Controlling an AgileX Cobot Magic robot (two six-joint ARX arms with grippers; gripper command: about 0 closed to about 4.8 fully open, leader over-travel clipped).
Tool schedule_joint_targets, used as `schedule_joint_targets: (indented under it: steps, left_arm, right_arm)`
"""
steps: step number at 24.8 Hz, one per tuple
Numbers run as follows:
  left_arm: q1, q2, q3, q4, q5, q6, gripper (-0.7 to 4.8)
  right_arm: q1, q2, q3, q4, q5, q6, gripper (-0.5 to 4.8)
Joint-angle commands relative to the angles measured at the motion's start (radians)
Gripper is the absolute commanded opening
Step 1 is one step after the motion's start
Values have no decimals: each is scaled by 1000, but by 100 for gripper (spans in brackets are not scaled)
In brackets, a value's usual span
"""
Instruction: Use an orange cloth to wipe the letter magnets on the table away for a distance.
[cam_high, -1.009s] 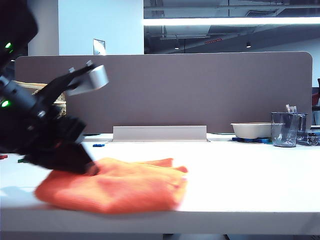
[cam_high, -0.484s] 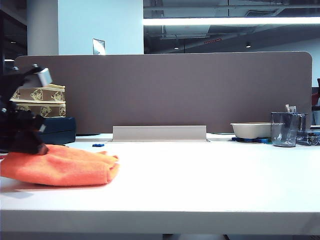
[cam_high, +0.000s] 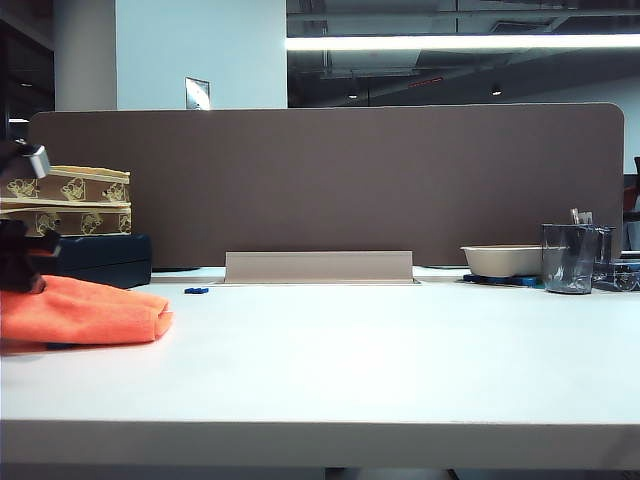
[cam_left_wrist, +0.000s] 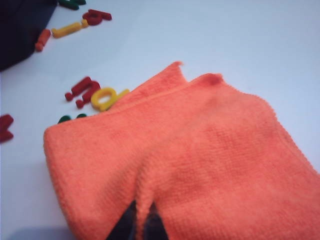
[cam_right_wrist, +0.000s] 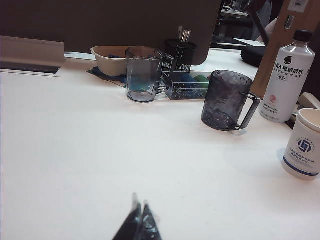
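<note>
Your left fingers (cam_left_wrist: 140, 227) are pinched tight on a raised fold of the orange cloth (cam_left_wrist: 200, 160), at its near edge in the left wrist view. The cloth is bunched up in a thick heap at the far left of the exterior view. It looks soft, light and floppy, so I judge it will drag rather than push stiffly; keep it pressed low so magnets don't slip beneath. Just past its far edge sit the letter magnets (cam_left_wrist: 102, 97), red and yellow, one green partly under the hem, more scattered farther off. Your right fingers (cam_right_wrist: 139, 225) are pressed together, empty, over bare desk, well apart from the cups (cam_right_wrist: 226, 100).
</note>
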Motion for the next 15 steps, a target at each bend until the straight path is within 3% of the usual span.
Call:
schedule_joint_targets:
  steps: [1,10,15]
  left_arm:
    - [2,84,106,19,6,7,-6]
    - [66,220,282,18,10,-1,-6]
    - [80,186,281,16,117,-66,-6]
  right_arm:
    - [1,-8,0,13,2,1,-1]
    - [0,-8,0,13,1,1,-1]
    - [0,-8,0,13,2,1,-1]
